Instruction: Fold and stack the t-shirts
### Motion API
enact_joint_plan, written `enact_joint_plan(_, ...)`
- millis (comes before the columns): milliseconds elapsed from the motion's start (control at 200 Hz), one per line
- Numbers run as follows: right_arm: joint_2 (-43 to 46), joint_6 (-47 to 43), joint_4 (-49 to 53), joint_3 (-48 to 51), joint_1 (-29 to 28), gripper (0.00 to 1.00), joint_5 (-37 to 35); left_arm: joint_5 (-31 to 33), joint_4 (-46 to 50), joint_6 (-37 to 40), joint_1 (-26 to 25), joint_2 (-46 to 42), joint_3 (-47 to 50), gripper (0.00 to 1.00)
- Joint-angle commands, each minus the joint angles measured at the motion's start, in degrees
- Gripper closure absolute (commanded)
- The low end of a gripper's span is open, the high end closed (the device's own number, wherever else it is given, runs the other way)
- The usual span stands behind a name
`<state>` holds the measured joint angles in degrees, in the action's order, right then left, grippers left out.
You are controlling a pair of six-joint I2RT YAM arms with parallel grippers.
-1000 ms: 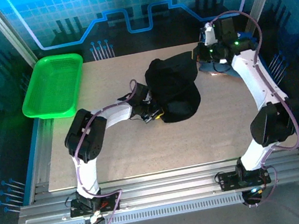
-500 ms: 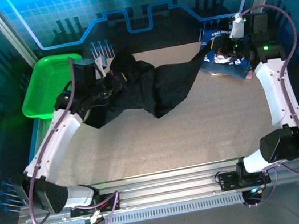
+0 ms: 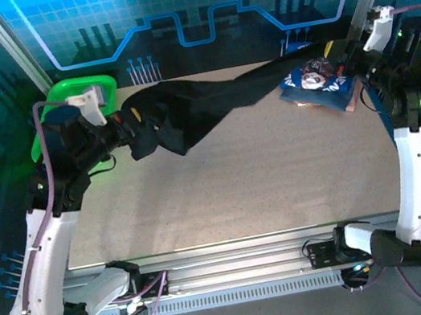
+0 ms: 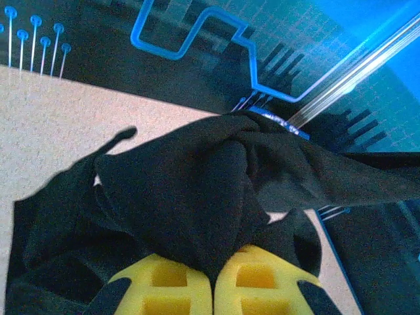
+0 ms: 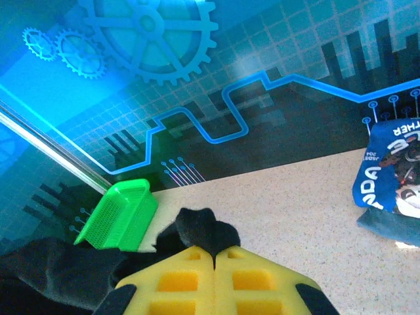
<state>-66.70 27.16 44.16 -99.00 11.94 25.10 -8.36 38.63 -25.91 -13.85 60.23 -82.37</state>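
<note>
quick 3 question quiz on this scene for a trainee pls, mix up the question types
1. Multiple choice: the left gripper and the right gripper are both shut on
A) the black t-shirt
B) the green basket
C) nothing
2. Fill in: the folded blue t-shirts lie at the table's far ___ corner.
3. True or false: the black t-shirt lies folded flat on the table.

Key
1. A
2. right
3. False: it hangs stretched between the two grippers.
</note>
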Motion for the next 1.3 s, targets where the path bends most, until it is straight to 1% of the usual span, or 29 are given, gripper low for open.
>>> enact_joint_plan(0, 0.6, -1.2, 4.0, 3.3, 2.1, 1.00, -0.4, 1.3, -2.0, 1.2, 1.2, 1.1, 6.0, 0.97)
enact_joint_plan(75, 1.1, -1.2, 3.8, 4.5, 2.4, 1.00, -0.7, 1.9, -2.8, 0.6, 2.0, 1.4, 9.2, 0.92)
enact_joint_plan(90, 1.0, -1.3, 3.8, 4.7, 2.4, 1.00, -0.8, 2.2, -2.9, 0.4, 2.1, 1.4, 9.7, 0.89)
enact_joint_plan(195, 0.2, -1.6, 3.8, 7.0, 2.4, 1.00, 0.5, 4.7, -3.5, -0.6, 2.8, 2.8, 13.3, 0.54)
enact_joint_plan(280, -0.5, -0.7, 3.5, 9.8, 2.4, 1.00, 1.1, 7.0, 0.3, -2.7, 3.4, 5.7, 13.3, 0.36)
enact_joint_plan(335, -0.4, -0.4, 2.5, 11.9, 2.3, 1.00, 1.0, 6.4, 1.5, -3.8, 3.4, 7.1, 13.3, 0.32)
enact_joint_plan(400, -0.8, -0.5, 2.0, 13.4, 2.3, 1.00, 1.3, 2.2, 0.0, -5.0, 2.8, 7.1, 14.5, 0.28)
enact_joint_plan(480, -2.3, -1.0, 3.3, 14.0, 2.2, 1.00, 2.3, -2.8, -1.4, -5.0, -1.0, 7.1, 15.7, 0.21)
enact_joint_plan(550, -3.1, -1.9, 3.8, 14.7, 1.7, 1.00, 1.9, -4.6, 1.6, -4.2, -6.0, 8.3, 15.3, 0.19)
enact_joint_plan(610, -3.4, -2.2, 3.9, 15.9, 1.5, 1.00, 1.4, -4.9, 4.7, -4.3, -9.8, 9.6, 16.0, 0.19)
enact_joint_plan(685, -3.8, -2.6, 3.7, 17.7, 1.3, 1.00, 1.0, -6.6, 5.9, -6.4, -11.9, 10.2, 19.5, 0.19)
enact_joint_plan(725, -4.0, -3.0, 3.8, 18.4, 1.0, 1.00, 0.4, -6.9, 6.2, -7.9, -12.0, 10.3, 22.1, 0.19)
enact_joint_plan(830, -4.4, -4.3, 4.4, 20.3, 0.2, 1.00, -1.0, -1.3, 8.8, -10.8, -11.4, 11.1, 26.2, 0.19)
enact_joint_plan(885, -4.6, -5.2, 4.7, 21.6, -0.6, 1.00, -2.2, -0.6, 6.9, -12.4, -10.6, 11.3, 28.1, 0.19)
enact_joint_plan(980, -5.4, -5.2, 4.8, 24.0, -1.2, 1.00, -2.5, -0.8, 2.8, -15.8, -7.8, 13.0, 31.1, 0.19)
enact_joint_plan(1086, -5.0, -5.4, 4.1, 26.1, -2.3, 1.00, -3.6, 1.2, 1.6, -16.1, -6.0, 17.3, 30.9, 0.19)
enact_joint_plan(1146, -4.9, -5.4, 3.9, 26.7, -2.6, 1.00, -3.8, 0.9, -0.4, -16.3, -5.3, 19.8, 31.1, 0.20)
enact_joint_plan(1196, -4.9, -5.5, 4.1, 27.0, -2.7, 1.00, -3.8, -0.7, -3.1, -16.5, -5.1, 21.4, 31.0, 0.21)
enact_joint_plan(1251, -4.9, -5.8, 4.2, 27.0, -2.9, 1.00, -3.9, -3.0, -6.7, -17.0, -5.5, 22.0, 30.6, 0.22)
enact_joint_plan(1296, -4.9, -6.1, 4.3, 26.9, -2.9, 1.00, -4.0, -3.6, -8.1, -17.1, -6.0, 22.6, 29.7, 0.22)
